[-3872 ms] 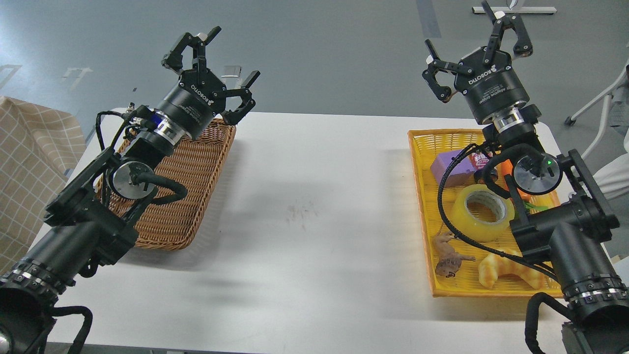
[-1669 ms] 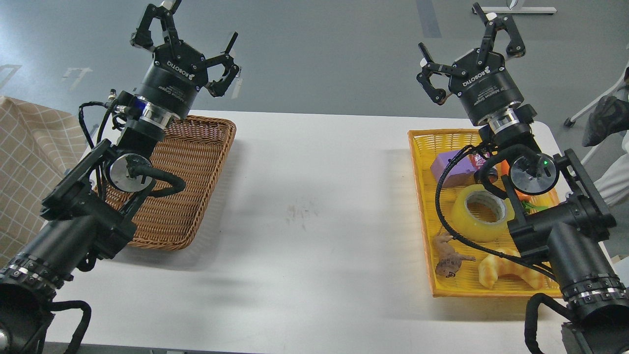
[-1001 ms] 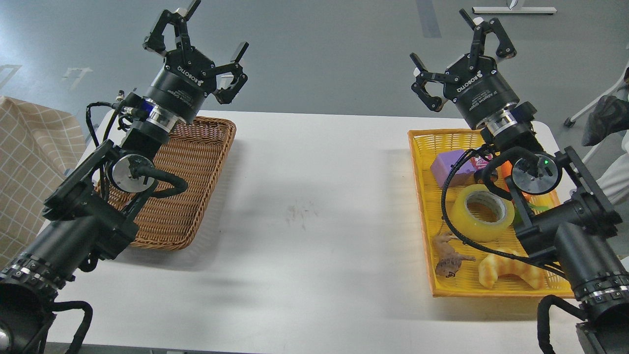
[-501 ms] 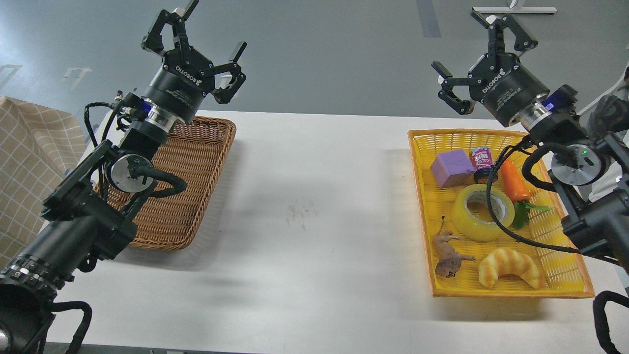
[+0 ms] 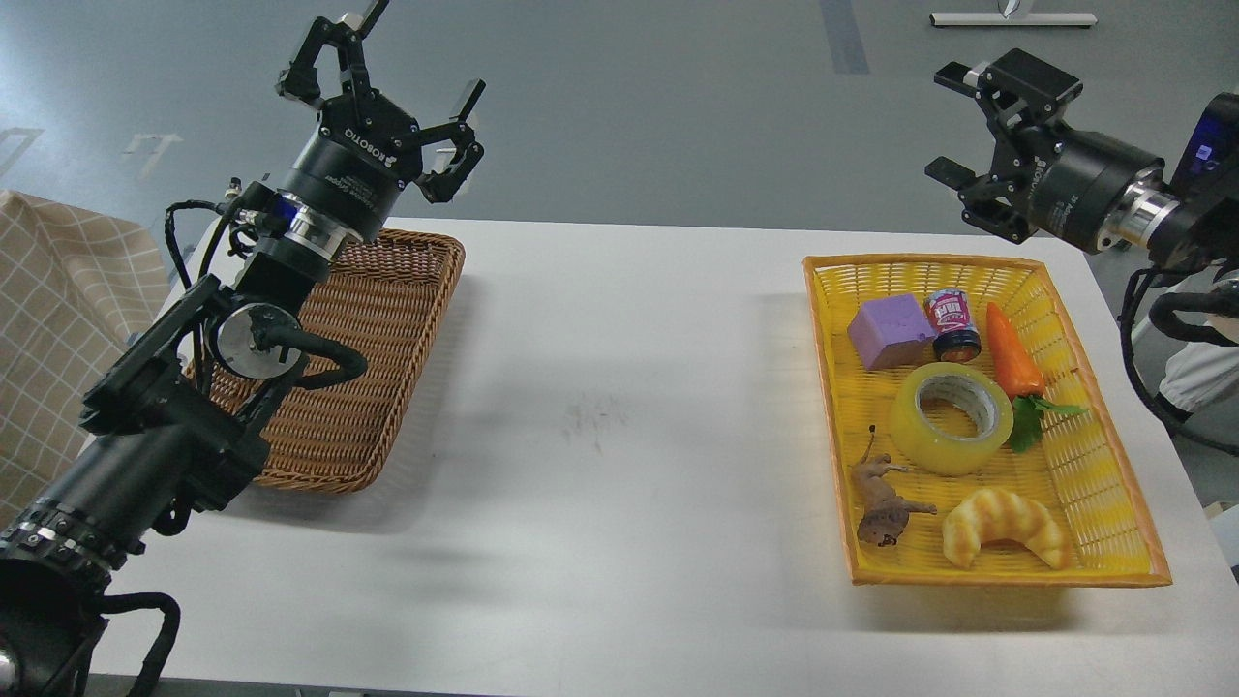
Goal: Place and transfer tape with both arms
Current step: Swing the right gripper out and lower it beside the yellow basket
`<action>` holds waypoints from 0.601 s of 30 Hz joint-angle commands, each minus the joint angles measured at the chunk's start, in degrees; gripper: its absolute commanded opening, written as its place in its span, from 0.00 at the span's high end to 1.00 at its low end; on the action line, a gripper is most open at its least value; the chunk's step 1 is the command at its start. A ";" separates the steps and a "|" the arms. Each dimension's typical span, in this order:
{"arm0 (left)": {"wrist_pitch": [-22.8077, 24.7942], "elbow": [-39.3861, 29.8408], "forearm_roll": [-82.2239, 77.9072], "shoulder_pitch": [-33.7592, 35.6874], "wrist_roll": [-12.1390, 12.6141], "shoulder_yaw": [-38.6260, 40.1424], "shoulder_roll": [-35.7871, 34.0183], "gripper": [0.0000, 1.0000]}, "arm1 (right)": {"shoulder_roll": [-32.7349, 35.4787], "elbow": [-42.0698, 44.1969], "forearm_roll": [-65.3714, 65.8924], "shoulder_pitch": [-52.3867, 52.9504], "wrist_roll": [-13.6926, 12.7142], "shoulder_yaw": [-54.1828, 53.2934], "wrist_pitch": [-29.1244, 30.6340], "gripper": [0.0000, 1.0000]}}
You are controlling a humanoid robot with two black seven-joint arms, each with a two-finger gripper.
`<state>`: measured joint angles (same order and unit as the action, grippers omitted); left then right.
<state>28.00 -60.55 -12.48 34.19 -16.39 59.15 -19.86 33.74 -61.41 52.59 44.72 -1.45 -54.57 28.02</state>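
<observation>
The tape [image 5: 951, 418], a translucent yellow roll with a grey-white core, lies flat in the middle of the yellow basket [image 5: 830, 387] at the right. My right gripper [image 5: 944, 121] is open and empty, held high beyond the basket's far right corner, pointing left. My left gripper [image 5: 411, 53] is open and empty, raised above the far end of the brown wicker basket [image 5: 387, 319] at the left. Neither gripper touches the tape.
In the yellow basket with the tape lie a purple block [image 5: 891, 331], a small red jar [image 5: 952, 323], a toy carrot [image 5: 1012, 356], a brown toy animal [image 5: 883, 503] and a croissant toy [image 5: 1007, 523]. A checked cloth [image 5: 58, 310] hangs at the left edge. The white table [image 5: 619, 407] spans between the baskets.
</observation>
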 commanded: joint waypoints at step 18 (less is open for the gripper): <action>0.00 -0.53 0.00 -0.08 -0.13 0.62 -1.40 0.02 | 11.26 -11.53 37.92 -2.96 -0.04 13.79 -0.02 0.01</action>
<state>28.00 -61.05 -12.46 34.27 -16.35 59.77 -21.05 44.78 -72.83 86.94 43.11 -1.50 -40.96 27.99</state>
